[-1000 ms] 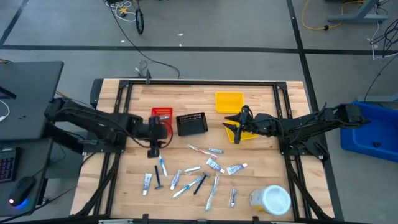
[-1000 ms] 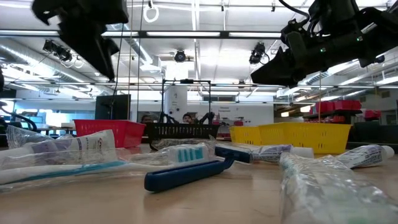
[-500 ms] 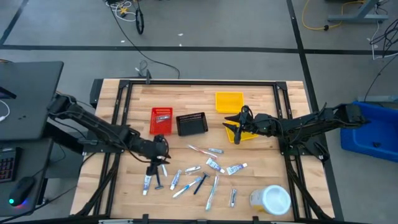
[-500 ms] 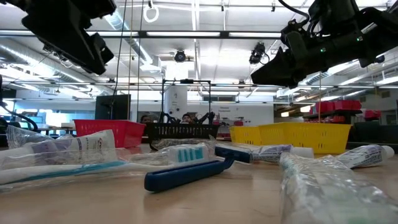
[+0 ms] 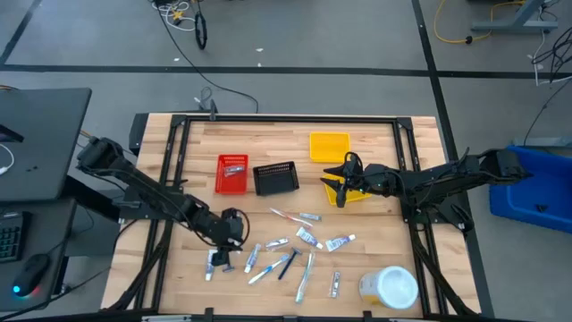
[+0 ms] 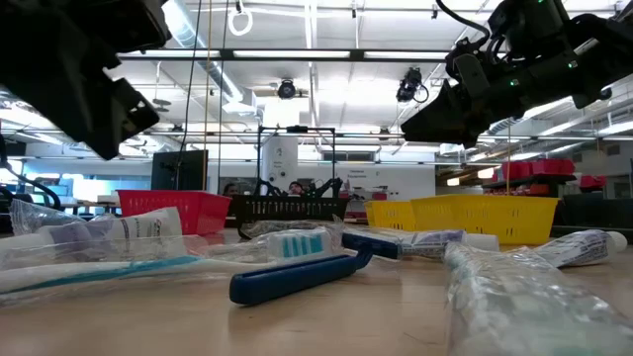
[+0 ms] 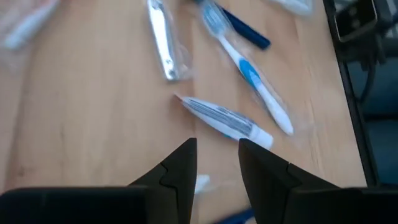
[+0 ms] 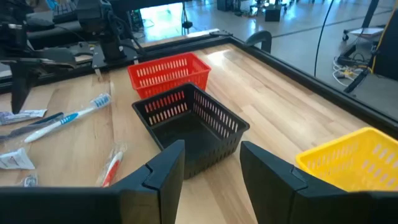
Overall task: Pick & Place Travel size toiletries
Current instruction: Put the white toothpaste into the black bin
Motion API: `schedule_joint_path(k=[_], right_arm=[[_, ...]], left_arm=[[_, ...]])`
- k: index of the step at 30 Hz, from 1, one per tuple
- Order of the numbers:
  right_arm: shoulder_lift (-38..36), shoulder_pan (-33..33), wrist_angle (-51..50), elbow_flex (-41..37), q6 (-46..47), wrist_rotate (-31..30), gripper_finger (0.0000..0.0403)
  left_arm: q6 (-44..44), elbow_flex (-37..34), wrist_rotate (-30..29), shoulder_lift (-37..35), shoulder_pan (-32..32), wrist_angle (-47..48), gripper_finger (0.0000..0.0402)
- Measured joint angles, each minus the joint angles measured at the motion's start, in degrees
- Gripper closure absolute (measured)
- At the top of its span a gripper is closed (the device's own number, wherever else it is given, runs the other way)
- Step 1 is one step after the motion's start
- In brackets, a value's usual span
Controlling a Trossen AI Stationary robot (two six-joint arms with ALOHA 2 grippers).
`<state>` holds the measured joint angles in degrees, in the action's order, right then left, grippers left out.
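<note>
The travel size toiletries [image 5: 277, 250] lie scattered flat on the table's near middle: small tubes, toothbrushes, dark sticks and sachets. My left gripper [image 5: 228, 240] hangs over the left part of that scatter, open and empty. In the left wrist view a white-and-blue tube [image 7: 227, 121], a toothbrush [image 7: 249, 71] and a silvery piece [image 7: 163, 43] lie just ahead of my left gripper [image 7: 217, 155]. My right gripper [image 5: 338, 188] hovers by a yellow bin [image 5: 356, 192], open and empty; its wrist view shows the black bin ahead of my right gripper [image 8: 211, 158].
A red bin [image 5: 231, 173], a black bin [image 5: 275, 178] and a yellow bin [image 5: 329, 146] stand in the far half of the table. A big yellowish jar with a white lid [image 5: 391, 286] stands near the right near corner. Bare wood lies along the left side.
My left gripper has travelled from beside the red bin toward the table's near edge and down, ending over the left part of the toiletries. Its fingers have stayed apart. The toiletries have not moved.
</note>
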<state>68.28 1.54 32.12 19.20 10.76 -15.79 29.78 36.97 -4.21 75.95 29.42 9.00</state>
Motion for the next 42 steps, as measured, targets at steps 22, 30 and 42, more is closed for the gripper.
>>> schedule_joint_path(k=[22,30,42], right_arm=[[0.0,0.0,0.3,0.0,0.9,0.0,0.0262],[0.0,0.0,0.3,0.0,0.8,0.2,0.0250],[0.1,0.0,0.3,0.0,0.8,0.2,0.0242]], left_arm=[[25.4,0.1,-12.4,0.2,2.0,-5.5,0.0270],[26.6,0.0,-8.0,4.1,1.9,-5.8,0.0216],[26.6,8.8,0.4,15.3,1.3,5.5,0.0200]])
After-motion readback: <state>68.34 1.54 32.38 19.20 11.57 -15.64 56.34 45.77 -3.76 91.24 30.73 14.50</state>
